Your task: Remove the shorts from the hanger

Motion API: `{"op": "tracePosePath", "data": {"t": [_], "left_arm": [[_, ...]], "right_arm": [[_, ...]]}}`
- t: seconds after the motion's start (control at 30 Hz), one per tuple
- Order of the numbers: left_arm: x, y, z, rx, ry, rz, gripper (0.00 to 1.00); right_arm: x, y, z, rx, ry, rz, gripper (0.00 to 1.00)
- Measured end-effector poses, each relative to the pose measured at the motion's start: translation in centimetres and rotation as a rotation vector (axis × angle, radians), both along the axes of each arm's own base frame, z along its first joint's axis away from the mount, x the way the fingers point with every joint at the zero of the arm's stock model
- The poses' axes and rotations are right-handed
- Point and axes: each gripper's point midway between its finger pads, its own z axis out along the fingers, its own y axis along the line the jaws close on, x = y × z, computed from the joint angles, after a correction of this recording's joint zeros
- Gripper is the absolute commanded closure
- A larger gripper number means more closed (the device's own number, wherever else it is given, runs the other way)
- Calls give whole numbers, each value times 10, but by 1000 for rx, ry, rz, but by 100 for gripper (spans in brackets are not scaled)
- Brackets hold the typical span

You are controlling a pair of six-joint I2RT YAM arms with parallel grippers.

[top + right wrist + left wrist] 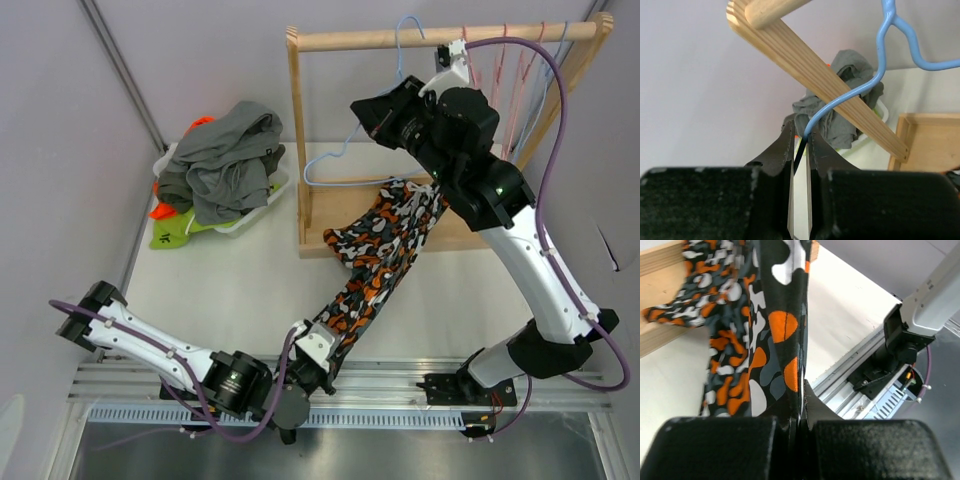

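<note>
The camouflage shorts (375, 255) stretch taut from the blue hanger (330, 158) on the wooden rack down toward the near table edge. My left gripper (322, 350) is shut on their lower end; the left wrist view shows the orange-white-black cloth (775, 330) pinched between the jaws of that gripper (802, 395). My right gripper (368, 118) is shut on the hanger's wire; the right wrist view shows the blue wire (880, 60) running into that gripper (801, 142). How the shorts hang on the hanger is hidden behind my right arm.
A white bin (262, 205) at the left holds grey shorts (225, 160), with orange and lime green ones beneath. The wooden rack (296, 140) has a top rod with several other hangers (510, 60) at its right end. The right arm's base (905, 340) stands on the near rail.
</note>
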Motion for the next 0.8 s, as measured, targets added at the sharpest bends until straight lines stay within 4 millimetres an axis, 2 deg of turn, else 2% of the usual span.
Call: {"op": "tracePosePath", "data": {"t": [0.07, 0.17, 0.23, 0.37, 0.6, 0.8], "left_arm": [[5, 1, 3, 0, -5, 19, 100], [27, 4, 10, -2, -9, 85, 100], [46, 7, 13, 7, -23, 137, 100], [88, 20, 19, 36, -57, 248, 100], [166, 45, 39, 47, -88, 419, 100], [225, 64, 55, 54, -93, 525, 100]], "right_arm": [[-3, -2, -2, 23, 9, -1, 100], [-17, -7, -8, 62, 36, 21, 100], [-30, -9, -14, 82, 59, 46, 100], [-73, -2, -18, 146, 98, 174, 100], [-135, 12, 6, 276, 146, 387, 100], [-155, 13, 15, 318, 196, 444, 100]]}}
